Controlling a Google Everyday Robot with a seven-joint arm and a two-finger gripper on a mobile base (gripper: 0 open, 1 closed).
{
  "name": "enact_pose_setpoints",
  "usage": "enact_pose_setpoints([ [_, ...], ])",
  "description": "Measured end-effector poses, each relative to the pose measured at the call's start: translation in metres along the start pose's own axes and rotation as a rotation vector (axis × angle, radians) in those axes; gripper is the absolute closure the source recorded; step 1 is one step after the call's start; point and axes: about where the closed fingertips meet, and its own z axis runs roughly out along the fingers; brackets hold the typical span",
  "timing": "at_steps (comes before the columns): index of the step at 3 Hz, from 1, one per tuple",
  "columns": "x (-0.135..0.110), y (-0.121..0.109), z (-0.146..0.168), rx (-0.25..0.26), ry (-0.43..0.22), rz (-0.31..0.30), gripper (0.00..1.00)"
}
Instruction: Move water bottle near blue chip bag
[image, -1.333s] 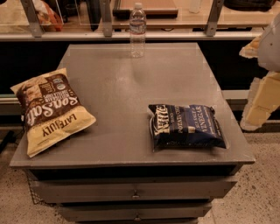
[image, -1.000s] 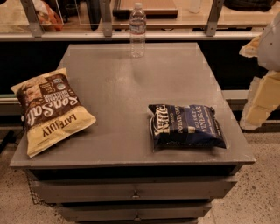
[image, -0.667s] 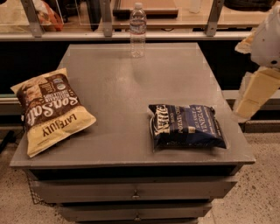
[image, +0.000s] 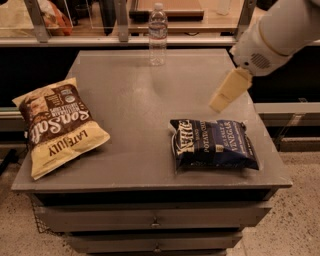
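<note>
The water bottle (image: 157, 35), clear with a white cap and a pale label band, stands upright at the far edge of the grey table (image: 140, 100), near the middle. The blue chip bag (image: 212, 144) lies flat at the front right, its white lettering facing up. My gripper (image: 223, 96) comes in from the upper right on a white arm and hangs above the table's right side, just behind the blue bag and well to the right of the bottle. It holds nothing.
A larger yellow-and-brown chip bag (image: 57, 125) lies at the table's front left. Behind the table runs a metal rail and shelf (image: 75, 40). Drawers (image: 150, 217) sit below the tabletop. The floor is speckled stone.
My arm has swung in from the right edge of the view to above the table's right side. The bottle and both bags have not moved.
</note>
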Motion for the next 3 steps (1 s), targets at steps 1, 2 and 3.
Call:
enact_pose_setpoints([
  [1,-0.0388,-0.0135,0.0175,0.046,-0.058,-0.010,0.00],
  [2,-0.0444,-0.0162,0.0192,0.059,-0.063,-0.016,0.00],
  [3,-0.0480,-0.0161,0.0199,0.057,-0.080,-0.012,0.00],
])
